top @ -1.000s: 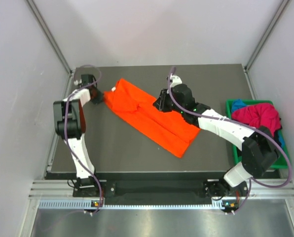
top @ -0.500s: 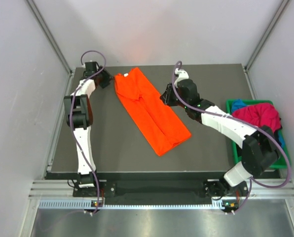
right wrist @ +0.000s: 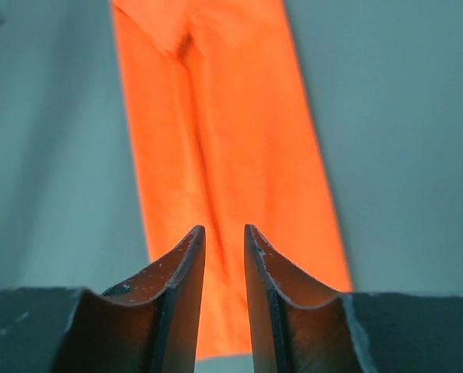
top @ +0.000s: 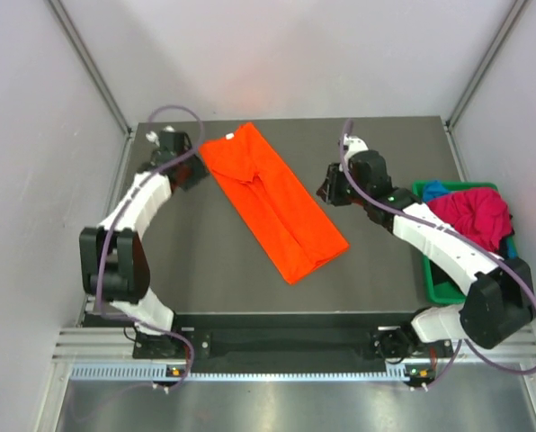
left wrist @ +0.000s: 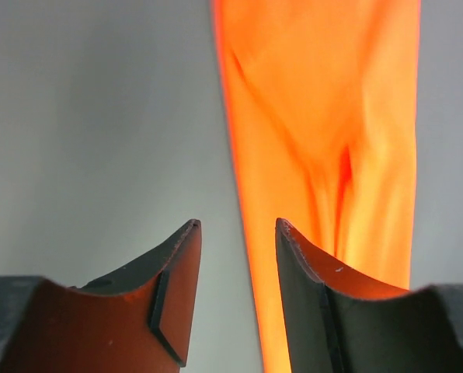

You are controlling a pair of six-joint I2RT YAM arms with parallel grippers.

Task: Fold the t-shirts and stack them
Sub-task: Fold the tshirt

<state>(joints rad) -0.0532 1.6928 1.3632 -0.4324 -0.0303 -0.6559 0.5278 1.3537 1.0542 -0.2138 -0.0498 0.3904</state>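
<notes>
The orange t-shirt (top: 272,205) lies folded into a long strip, running diagonally on the dark table (top: 205,270), collar end at the far left. My left gripper (top: 192,173) is open and empty just left of the collar end; in the left wrist view (left wrist: 238,223) the shirt (left wrist: 325,116) lies ahead and to the right. My right gripper (top: 329,191) is a little open and empty, just right of the strip; in the right wrist view (right wrist: 224,227) the shirt (right wrist: 224,124) lies beyond its tips. The magenta-red t-shirt (top: 470,216) and the blue t-shirt (top: 434,190) are bunched in the bin.
A green plastic bin (top: 437,290) stands at the table's right edge, close beside my right arm. White walls and metal frame posts enclose the table on the left, back and right.
One second ago the left gripper was at the shirt and swung it into a straighter strip. Since half a second ago both grippers have drawn away from it; the right one moved right. The shirt lies still.
</notes>
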